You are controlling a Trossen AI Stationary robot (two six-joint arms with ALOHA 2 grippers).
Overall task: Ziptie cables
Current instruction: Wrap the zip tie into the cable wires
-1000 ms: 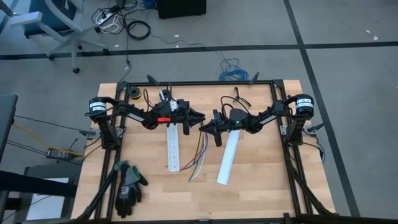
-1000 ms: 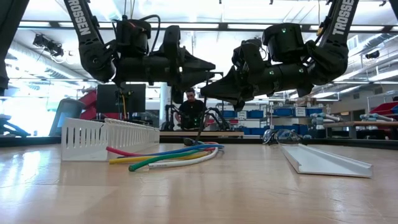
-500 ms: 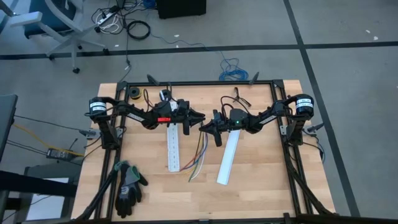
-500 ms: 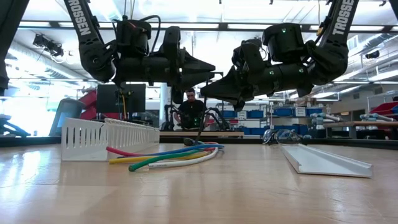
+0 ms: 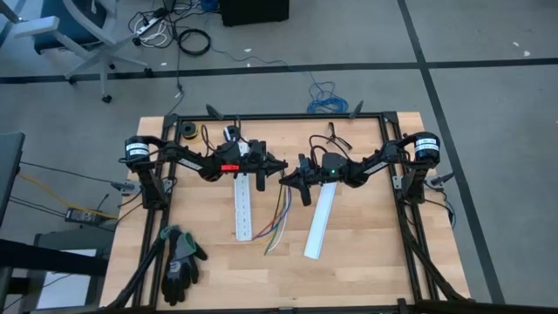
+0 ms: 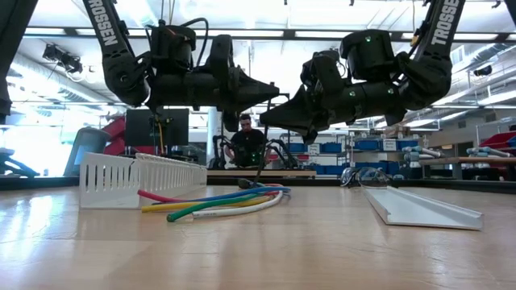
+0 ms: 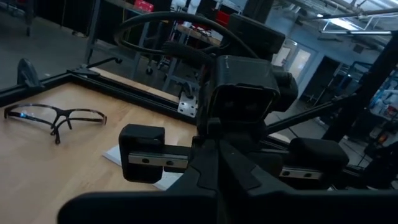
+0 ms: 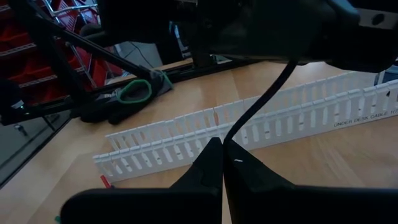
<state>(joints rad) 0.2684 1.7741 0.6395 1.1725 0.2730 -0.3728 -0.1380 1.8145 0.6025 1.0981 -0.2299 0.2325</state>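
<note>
While our left gripper (image 5: 281,164) and right gripper (image 5: 284,178) meet tip to tip, both pressed together, thin mixed-colour wires (image 5: 277,228) lie below them.

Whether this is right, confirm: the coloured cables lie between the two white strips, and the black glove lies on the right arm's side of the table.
Not right. The high view shows the black glove on the left arm's side of the table, not the right's. The rest holds: the coloured cables lie between the slotted white strip and the plain white strip.
</note>
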